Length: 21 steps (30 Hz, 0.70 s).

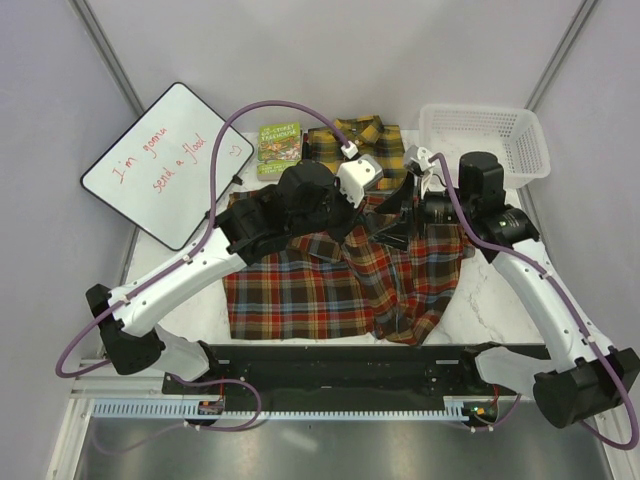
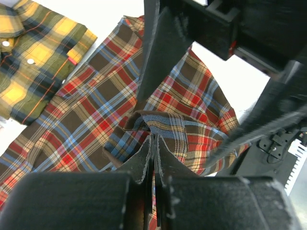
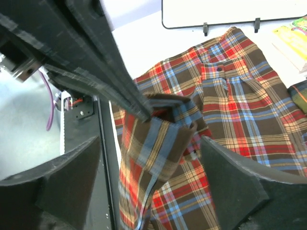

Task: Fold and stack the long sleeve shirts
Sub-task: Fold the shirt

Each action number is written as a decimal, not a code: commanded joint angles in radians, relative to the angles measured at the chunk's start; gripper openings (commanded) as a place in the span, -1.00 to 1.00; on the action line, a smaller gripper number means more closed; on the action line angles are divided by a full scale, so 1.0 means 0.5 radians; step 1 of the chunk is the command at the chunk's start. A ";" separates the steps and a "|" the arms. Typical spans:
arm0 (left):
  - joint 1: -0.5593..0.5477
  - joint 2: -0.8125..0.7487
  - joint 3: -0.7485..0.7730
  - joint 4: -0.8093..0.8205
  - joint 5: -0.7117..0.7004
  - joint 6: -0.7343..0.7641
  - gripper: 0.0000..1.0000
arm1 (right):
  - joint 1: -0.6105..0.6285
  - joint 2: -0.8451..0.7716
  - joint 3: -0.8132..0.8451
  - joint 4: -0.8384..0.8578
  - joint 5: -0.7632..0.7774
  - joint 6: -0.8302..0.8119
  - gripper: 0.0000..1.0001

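Nearest us, the red shirt lies spread on the table, its right side rumpled. We see the left gripper with fingers pressed together, pinching a raised fold of it. The right gripper stands spread wide, one finger on either side of that fold. Farther back, the yellow shirt lies folded beside a book.

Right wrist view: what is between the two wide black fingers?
A raised fold of the red-brown plaid shirt, pinched by the left gripper; the right wrist view shows it.
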 commanded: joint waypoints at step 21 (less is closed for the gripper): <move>0.027 -0.373 -0.127 0.268 -0.054 0.089 -0.96 | 0.068 -0.033 0.376 0.041 0.056 0.001 -1.00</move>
